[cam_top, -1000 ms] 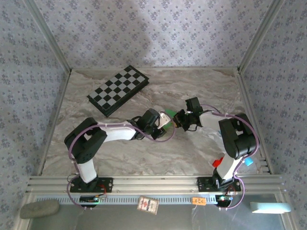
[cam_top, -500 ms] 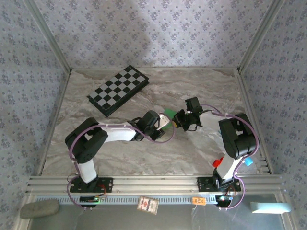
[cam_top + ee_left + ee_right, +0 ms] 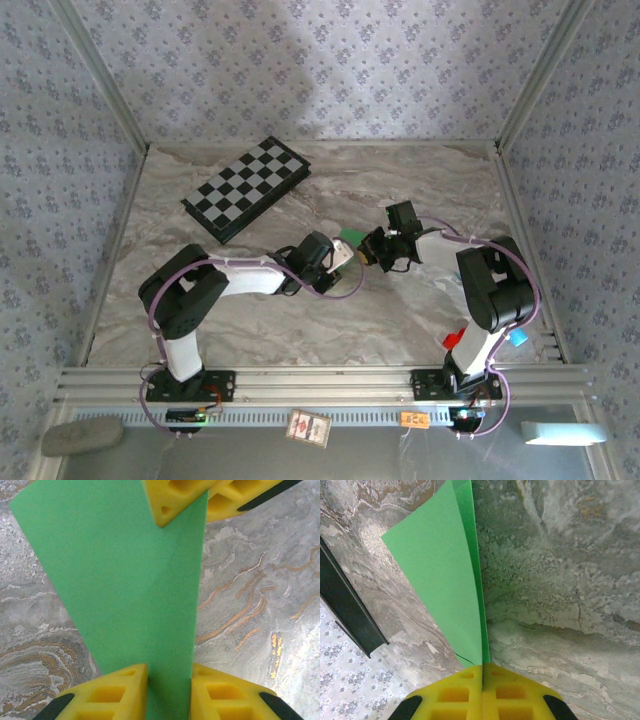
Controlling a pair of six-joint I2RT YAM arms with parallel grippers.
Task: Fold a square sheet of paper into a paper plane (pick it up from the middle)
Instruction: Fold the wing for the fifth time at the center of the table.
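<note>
My right claw (image 3: 482, 669) is clenched on the paper plane (image 3: 445, 580). My left claw (image 3: 170, 675) straddles it; gripping or not, I cannot tell.

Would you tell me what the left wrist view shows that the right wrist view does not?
Left wrist view: the left hand, fingers apart around the paper plane, and the right hand holding its far end. Right wrist view: a black board edge and patterned wall at left, and the right hand pinched shut on the fold. Both: the green paper plane over the marble table.
</note>
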